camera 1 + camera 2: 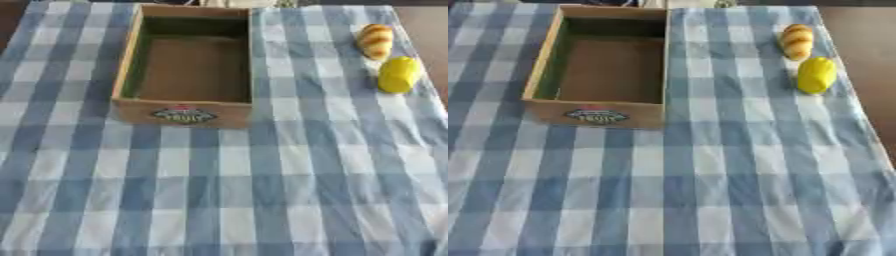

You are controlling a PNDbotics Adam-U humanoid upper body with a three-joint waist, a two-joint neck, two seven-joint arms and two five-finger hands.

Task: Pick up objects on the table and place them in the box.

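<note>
An open cardboard box (128, 55) with a printed label on its front wall stands at the back left of the table, and nothing lies inside it. To its right, near the table's right edge, lies a yellow lemon-shaped object (398, 74). Just behind that rests a tan bread-like piece with brown stripes (375, 41). Neither hand shows in either view.
A blue and white checked cloth (227, 190) covers the table. Its right edge (868, 120) runs close beside the two objects, with dark brown surface beyond it.
</note>
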